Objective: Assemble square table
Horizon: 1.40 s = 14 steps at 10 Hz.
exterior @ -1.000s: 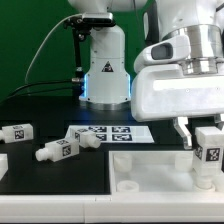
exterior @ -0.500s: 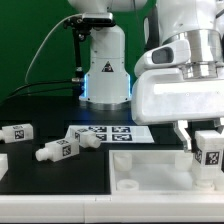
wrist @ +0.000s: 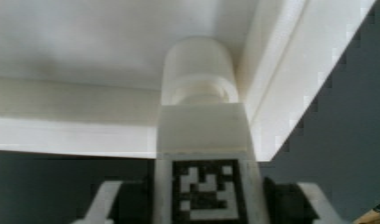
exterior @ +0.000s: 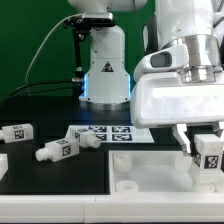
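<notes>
Nearest the camera in the exterior view lies the square tabletop (exterior: 150, 168), a thick-edged white panel flat on the black table (exterior: 60, 185), reaching to the exterior view's right edge. Over that right end the gripper (exterior: 205, 146) is clamped narrowly on a white peg leg (exterior: 210, 160), held upright between the fingers (exterior: 187, 138). The leg's lower end is down at the panel, though whether it touches cannot be told. Its square tag (exterior: 211, 153) faces the camera and shows only a black-and-white block pattern, no lettering. In the wrist view the same leg (wrist: 201, 110) runs straight out from the gripper (wrist: 205, 205), its tag (wrist: 206, 188) just ahead of the fingers (wrist: 112, 205). Its rounded end lies against the tabletop (wrist: 98, 50), beside a raised edge. Farther back, on the exterior view's left, three loose legs (exterior: 18, 133) (exterior: 58, 151) lie on their sides, well apart from the gripper, each with a patterned tag. Behind them is the marker board (exterior: 112, 133), printed with several black tags. Beyond it stands the arm's base (exterior: 104, 65), which carries a triangular sign too small to read.
</notes>
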Each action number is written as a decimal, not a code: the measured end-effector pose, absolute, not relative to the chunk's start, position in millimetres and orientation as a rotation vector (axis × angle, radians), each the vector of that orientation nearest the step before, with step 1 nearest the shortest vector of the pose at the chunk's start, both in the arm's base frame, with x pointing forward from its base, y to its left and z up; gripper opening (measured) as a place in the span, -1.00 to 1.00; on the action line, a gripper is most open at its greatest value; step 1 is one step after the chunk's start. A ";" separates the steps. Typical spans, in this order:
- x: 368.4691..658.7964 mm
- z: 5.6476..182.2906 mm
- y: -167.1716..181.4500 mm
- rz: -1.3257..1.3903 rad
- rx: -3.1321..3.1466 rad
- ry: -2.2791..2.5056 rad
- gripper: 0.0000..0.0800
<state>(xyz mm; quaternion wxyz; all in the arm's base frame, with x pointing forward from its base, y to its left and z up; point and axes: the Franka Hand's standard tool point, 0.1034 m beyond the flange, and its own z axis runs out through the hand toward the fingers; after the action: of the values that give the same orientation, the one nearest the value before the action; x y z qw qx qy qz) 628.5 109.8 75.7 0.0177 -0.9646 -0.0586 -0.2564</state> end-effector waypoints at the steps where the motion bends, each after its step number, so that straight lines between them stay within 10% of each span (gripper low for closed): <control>1: 628.5 75.7 109.8 -0.797 -2.997 -0.182 -0.29; 2: 628.4 75.4 109.8 -0.796 -2.997 -0.182 -0.29; 4: 628.3 75.2 109.7 -0.796 -2.997 -0.182 0.46; 14: 640.0 79.9 116.9 0.141 -3.013 0.137 0.62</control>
<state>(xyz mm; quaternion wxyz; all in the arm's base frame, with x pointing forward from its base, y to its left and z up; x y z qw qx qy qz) 640.0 116.9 79.9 0.0609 -0.9960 0.0453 0.0468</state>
